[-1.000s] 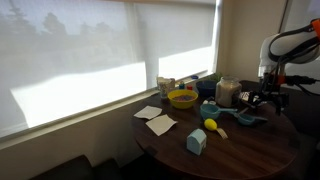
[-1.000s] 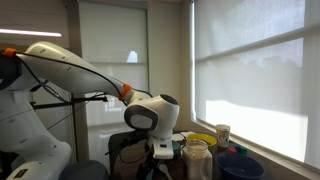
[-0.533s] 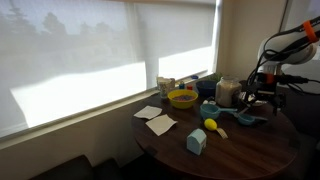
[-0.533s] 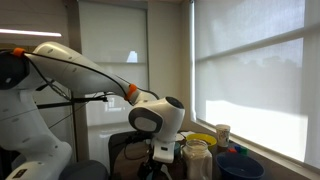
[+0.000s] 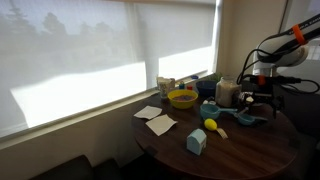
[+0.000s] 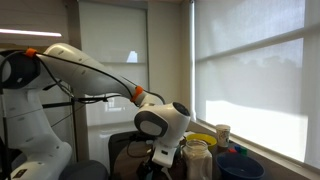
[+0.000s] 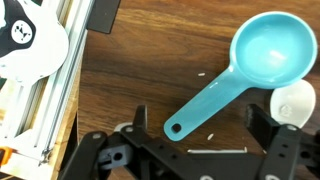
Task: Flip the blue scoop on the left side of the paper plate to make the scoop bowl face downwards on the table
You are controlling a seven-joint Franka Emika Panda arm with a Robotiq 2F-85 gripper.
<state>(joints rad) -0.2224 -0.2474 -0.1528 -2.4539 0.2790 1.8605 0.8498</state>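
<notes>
The blue scoop (image 7: 272, 47) lies on the dark wooden table (image 7: 150, 70) with its bowl facing up. Its handle runs down-left to a hole at its end. My gripper (image 7: 200, 120) is open just above it, with one finger on each side of the handle's end and not touching it. A white rounded edge (image 7: 296, 100), likely the end of a plastic spoon, shows just right of the handle. In an exterior view the gripper (image 5: 256, 99) hangs over a teal shape (image 5: 246, 118) at the table's far side. In another exterior view the arm's wrist (image 6: 160, 128) hides the scoop.
A yellow bowl (image 5: 182, 98), a jar (image 5: 227, 92), a teal cup (image 5: 210, 108), a pale blue box (image 5: 196, 141), a yellow item (image 5: 211, 125) and white napkins (image 5: 156, 119) stand on the table. A white panel with a metal rail (image 7: 45, 60) lies beyond the table's edge.
The arm has shifted slightly and lowered toward the table over the scoop. The gripper stays open and the scoop has not moved.
</notes>
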